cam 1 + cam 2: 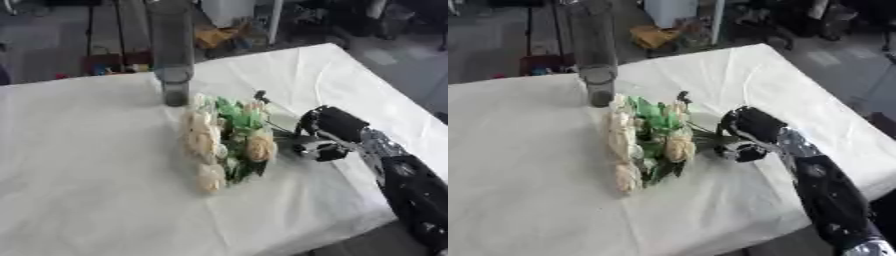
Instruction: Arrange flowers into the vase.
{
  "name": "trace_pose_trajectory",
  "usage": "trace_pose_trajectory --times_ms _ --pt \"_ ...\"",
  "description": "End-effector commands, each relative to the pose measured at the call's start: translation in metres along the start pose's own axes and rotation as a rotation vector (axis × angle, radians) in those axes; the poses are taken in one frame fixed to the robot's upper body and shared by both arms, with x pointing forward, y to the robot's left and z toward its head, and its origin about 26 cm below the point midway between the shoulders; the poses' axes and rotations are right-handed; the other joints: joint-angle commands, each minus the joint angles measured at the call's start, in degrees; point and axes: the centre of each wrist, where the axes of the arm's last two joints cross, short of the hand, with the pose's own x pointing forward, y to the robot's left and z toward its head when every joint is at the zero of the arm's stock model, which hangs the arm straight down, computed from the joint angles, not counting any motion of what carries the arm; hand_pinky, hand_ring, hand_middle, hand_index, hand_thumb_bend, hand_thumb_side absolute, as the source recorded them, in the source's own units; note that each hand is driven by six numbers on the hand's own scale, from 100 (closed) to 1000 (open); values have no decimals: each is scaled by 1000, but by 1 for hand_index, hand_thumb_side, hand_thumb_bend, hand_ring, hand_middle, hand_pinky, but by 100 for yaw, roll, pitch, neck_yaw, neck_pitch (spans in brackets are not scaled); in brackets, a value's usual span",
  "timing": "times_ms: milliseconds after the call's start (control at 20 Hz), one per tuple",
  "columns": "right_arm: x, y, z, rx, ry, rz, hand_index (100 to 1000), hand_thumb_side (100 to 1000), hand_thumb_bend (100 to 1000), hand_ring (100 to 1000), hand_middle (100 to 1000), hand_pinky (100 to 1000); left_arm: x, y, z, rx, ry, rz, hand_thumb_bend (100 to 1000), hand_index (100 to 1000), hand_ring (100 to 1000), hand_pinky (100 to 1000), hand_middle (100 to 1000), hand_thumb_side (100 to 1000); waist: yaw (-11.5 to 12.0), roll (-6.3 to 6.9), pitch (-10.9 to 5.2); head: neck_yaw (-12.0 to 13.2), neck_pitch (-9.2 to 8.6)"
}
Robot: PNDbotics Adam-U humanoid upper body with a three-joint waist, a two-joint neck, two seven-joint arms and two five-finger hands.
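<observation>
While the tall clear vase point(173, 55) stands upright at the far side of the desk point(87, 190), none of the flowers appear to be in it, so by my judgement the task is barely begun. What can be seen of its glass looks bare of stems, though its mouth is cut off by the top edge of both views. The flowers point(223, 142) lie flat as one bunch on the white cloth: cream blooms with green leaves, their heads nearest the base of the vase and running down towards the near edge, their stems pointing to the robot's right.

Only the right robot hand point(745, 135) shows; it comes in from the lower right corner on a black and silver arm. It sits at the stem end of the bunch, just beside the leaves, with its fingers curled inward and a thumb point(741, 151) tucked below. It seems to be closing round the stems, but I cannot tell whether it truly has them pinched or is merely touching them. The left robot hand is out of sight.

Still left, as I judge it: securing the stems, lifting the bunch, turning it upright, and lowering the stems into the vase.
</observation>
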Motion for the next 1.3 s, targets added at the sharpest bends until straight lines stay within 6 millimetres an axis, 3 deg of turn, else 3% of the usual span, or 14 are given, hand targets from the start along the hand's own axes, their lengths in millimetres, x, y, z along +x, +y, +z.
trace_pose_trajectory --times_ms 50,1300 --pt "-9 -8 6 -40 1 7 481 203 413 250 270 389 5 2 -4 -5 -21 -7 754 811 626 592 750 794 -14 22 -42 -15 23" --pt "-2 2 1 -99 25 -31 413 186 383 198 212 345 6 2 -5 -4 -24 -5 755 811 632 592 750 794 31 14 -35 -74 -142"
